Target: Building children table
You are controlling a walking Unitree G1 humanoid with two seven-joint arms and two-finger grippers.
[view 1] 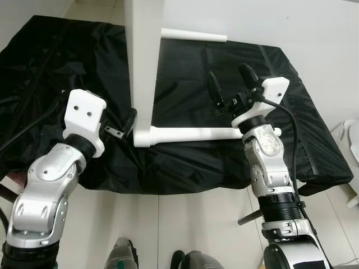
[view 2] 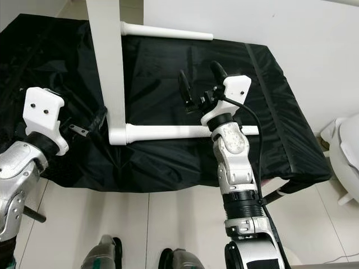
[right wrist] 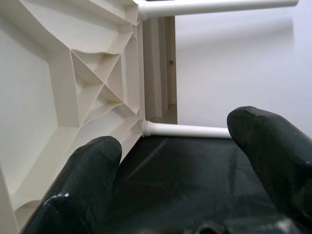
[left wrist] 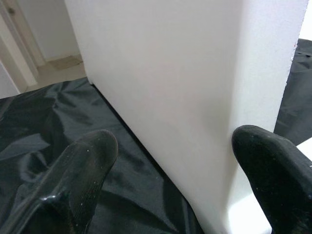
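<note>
Both spread: left end effector (left wrist: 170, 185) beside upended white table's edge (view 1: 143, 67), right end effector (view 1: 231, 87) above its leg (view 1: 190, 134).

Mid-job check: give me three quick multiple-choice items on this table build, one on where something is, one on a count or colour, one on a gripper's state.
1. Where does the white tabletop stand?
A. on its edge on the black sheet
B. flat on the bare floor
C. on a chair

2. How many legs are seen fitted to the tabletop?
A. none
B. two
C. four

3. How is the right gripper?
A. shut on a leg
B. shut on the sheet
C. open, holding nothing

Answers: 1 A, the head views show it upright on the sheet. 2 B, two white legs stick out sideways. 3 C, its fingers stand apart above the near leg.
</note>
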